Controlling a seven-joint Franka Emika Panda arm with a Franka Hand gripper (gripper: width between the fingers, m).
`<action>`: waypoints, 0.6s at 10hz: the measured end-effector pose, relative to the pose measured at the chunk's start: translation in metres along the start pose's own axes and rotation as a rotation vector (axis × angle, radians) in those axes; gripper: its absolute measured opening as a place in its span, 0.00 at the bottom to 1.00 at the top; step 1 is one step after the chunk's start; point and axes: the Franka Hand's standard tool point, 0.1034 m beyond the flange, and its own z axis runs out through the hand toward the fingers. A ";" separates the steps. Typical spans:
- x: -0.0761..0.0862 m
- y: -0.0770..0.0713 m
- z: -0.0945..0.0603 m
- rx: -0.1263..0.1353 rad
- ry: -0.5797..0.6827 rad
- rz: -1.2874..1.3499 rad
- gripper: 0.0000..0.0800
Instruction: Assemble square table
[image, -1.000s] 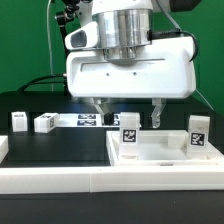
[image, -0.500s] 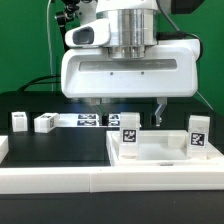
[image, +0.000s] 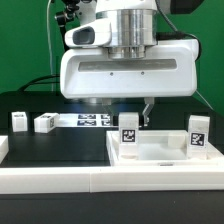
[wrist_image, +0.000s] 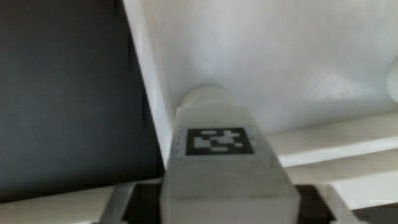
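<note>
The white square tabletop (image: 152, 157) lies rim-up at the exterior view's front right. On it stand two tagged white legs, one near its left corner (image: 129, 128) and one at its right (image: 198, 134). My gripper (image: 131, 112) has come down over the left leg. In the wrist view that leg (wrist_image: 217, 140) fills the gap of the gripper (wrist_image: 217, 206), and the dark pads (wrist_image: 141, 203) press against both of its sides. The tabletop's white surface (wrist_image: 267, 50) lies beneath it.
Two more white legs (image: 19, 121) (image: 45, 123) lie on the black table at the exterior view's left. The marker board (image: 90, 120) lies to the right of them. A long white rail (image: 60, 182) edges the front. The gripper's wide white body hangs over the middle.
The fingers stood wide apart around the left leg. They have now closed in onto its sides, and the hand has not shifted.
</note>
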 end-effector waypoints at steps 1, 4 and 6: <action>0.000 0.000 0.000 0.000 0.000 -0.001 0.36; 0.000 0.000 0.000 0.003 0.001 0.202 0.36; -0.001 0.001 0.001 0.021 0.009 0.419 0.36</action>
